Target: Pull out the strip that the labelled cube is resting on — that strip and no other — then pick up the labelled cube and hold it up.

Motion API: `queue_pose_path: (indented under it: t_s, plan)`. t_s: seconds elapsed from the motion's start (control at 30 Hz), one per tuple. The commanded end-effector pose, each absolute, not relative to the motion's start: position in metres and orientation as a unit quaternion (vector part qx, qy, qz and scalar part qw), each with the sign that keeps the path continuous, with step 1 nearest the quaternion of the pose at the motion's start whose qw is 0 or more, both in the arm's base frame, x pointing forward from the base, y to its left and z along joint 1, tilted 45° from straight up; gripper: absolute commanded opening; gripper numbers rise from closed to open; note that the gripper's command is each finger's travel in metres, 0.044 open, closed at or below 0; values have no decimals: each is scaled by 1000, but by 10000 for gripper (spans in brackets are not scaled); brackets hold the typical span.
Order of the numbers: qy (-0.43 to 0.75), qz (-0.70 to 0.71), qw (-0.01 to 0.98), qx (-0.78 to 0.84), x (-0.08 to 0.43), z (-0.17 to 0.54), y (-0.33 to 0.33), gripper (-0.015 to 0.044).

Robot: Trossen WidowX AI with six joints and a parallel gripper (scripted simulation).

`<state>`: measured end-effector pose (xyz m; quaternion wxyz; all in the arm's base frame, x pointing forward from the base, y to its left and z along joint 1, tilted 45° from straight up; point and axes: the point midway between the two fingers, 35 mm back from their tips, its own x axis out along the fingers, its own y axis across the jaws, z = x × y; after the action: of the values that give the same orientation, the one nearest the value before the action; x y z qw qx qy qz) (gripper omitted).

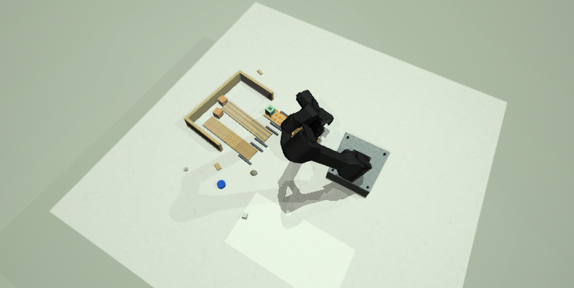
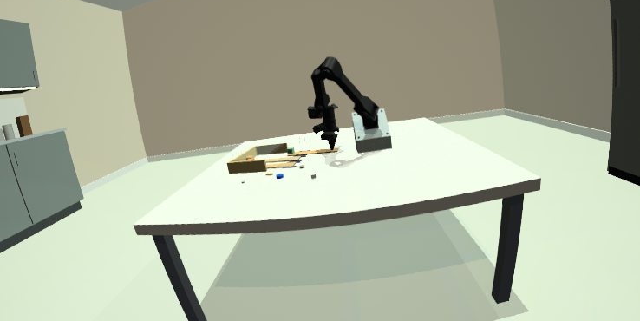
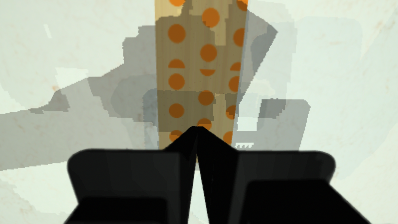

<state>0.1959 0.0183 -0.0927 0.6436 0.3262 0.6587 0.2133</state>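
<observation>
Pressing together, the fingers of the gripper [image 2: 331, 147] [image 3: 196, 129] have nothing visible between them; their tips are at the dotted strip [image 1: 277, 117] [image 2: 313, 152] [image 3: 192, 50], though firm contact is unclear. The green labelled cube [image 1: 270, 110] [image 2: 290, 151] sits on that strip's far end, well apart from the fingertips, near the opening of the wooden frame [image 1: 212, 96] [image 2: 246, 167].

Strip under cube: orange dots on tan wood [image 1: 278, 116] [image 2: 313, 152] [image 3: 192, 60]. Cube [image 1: 270, 110] [image 2: 290, 151]: green, dark mark on top. Middle strip [image 1: 246, 121]: tan, grey lengthwise stripes. Other strip [image 1: 229, 138]: tan, fine grid pattern. Two blocks [image 1: 222, 100] [image 1: 218, 113]: orange-brown. Disc [image 1: 221, 184] [image 2: 279, 176]: plain blue. Pincer [image 2: 331, 147] [image 3: 196, 132]: black. Surface [image 1: 421, 145] [image 2: 425, 170]: off-white, faintly speckled.
</observation>
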Motion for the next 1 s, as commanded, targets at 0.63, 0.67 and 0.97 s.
queue_pose_path:
  t_s: [0.63, 0.67, 0.97]
  plan:
    - [661, 213, 642, 325, 196, -89, 13, 0]
    - [663, 213, 640, 324, 197, -83, 7, 0]
    - [672, 208, 630, 328, 203, -65, -12, 53]
